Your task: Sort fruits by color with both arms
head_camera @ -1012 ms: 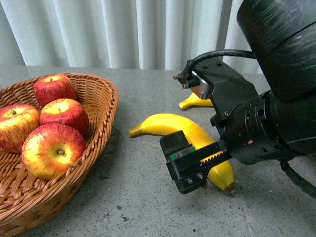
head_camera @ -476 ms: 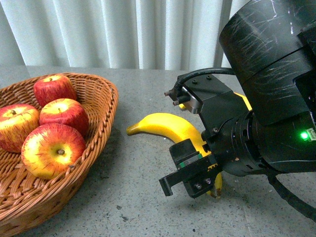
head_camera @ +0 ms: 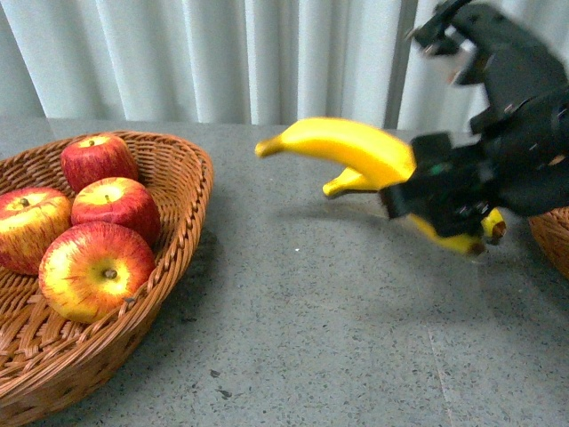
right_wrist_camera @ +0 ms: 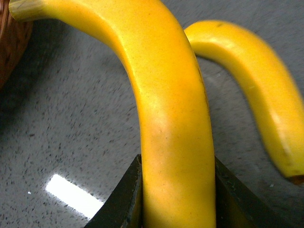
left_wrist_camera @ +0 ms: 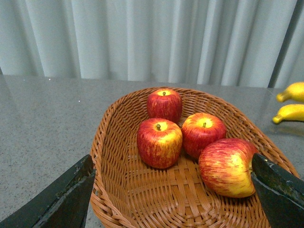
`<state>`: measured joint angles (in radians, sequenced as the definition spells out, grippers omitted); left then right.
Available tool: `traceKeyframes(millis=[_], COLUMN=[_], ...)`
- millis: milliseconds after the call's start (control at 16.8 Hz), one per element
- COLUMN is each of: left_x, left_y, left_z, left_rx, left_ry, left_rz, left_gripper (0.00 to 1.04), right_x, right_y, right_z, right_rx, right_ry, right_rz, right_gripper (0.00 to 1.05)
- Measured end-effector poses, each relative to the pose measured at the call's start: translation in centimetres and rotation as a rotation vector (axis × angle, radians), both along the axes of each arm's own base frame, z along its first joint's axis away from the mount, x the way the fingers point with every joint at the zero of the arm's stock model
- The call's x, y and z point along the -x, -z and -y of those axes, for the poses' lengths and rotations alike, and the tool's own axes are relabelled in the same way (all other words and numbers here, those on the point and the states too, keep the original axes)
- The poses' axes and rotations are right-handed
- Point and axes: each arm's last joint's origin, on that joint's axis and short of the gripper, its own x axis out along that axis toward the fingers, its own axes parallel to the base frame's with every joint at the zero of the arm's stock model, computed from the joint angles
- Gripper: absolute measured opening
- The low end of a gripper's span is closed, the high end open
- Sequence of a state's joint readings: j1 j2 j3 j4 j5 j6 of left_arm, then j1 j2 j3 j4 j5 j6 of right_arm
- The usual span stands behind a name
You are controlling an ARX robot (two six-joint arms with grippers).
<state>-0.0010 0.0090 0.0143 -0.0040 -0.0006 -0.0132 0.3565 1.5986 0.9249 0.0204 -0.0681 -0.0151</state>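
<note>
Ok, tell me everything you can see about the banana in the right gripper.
The banana is long, curved, smooth and bright yellow, with a brown tip at one end. It hangs above the grey table, roughly level, pinched by the right gripper. Nothing else touches it; a second banana lies behind.

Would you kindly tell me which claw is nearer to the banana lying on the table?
Right. The right claw, gripping the other banana, is right beside the resting banana; the left claw is off over the apple basket.
</note>
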Motion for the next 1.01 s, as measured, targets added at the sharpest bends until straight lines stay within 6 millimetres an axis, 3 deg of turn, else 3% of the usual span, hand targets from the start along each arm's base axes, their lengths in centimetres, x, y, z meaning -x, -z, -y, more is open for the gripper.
traceKeyframes(millis=[238, 357, 417, 536, 596, 655, 834, 953, 1012], left_x=[0.0, 0.0, 0.0, 0.0, 0.0, 0.0, 0.0, 0.0, 0.0], left_y=[0.0, 0.0, 0.0, 0.0, 0.0, 0.0, 0.0, 0.0, 0.0], left_z=[0.0, 0.0, 0.0, 0.0, 0.0, 0.0, 0.0, 0.0, 0.0], left_rx=[0.0, 0.0, 0.0, 0.0, 0.0, 0.0, 0.0, 0.0, 0.0], left_ry=[0.0, 0.0, 0.0, 0.0, 0.0, 0.0, 0.0, 0.0, 0.0], left_rz=[0.0, 0.0, 0.0, 0.0, 0.0, -0.001, 0.0, 0.0, -0.001], left_gripper=[0.98, 0.98, 0.98, 0.98, 0.98, 0.98, 0.98, 0.98, 0.98], right_x=[0.8, 2.1, 2.5, 4.2, 4.6, 5.7, 7.6, 8.6, 8.5], right_y=[-4.4, -5.0, -4.7, -2.1, -1.5, -1.0, -0.5, 0.0, -0.7], right_z=[6.4, 10.5, 11.9, 16.6, 17.6, 20.5, 24.0, 25.0, 24.2], right_rx=[-0.188, -0.235, -0.237, -0.195, -0.168, -0.084, -0.001, 0.052, 0.045], right_ry=[0.101, 0.164, 0.195, 0.29, 0.309, 0.342, 0.359, 0.33, 0.288], right_rz=[0.133, 0.164, 0.159, 0.105, 0.099, 0.126, 0.115, 0.086, 0.103], right_gripper=[0.31, 0.31, 0.31, 0.31, 0.31, 0.31, 0.31, 0.32, 0.67])
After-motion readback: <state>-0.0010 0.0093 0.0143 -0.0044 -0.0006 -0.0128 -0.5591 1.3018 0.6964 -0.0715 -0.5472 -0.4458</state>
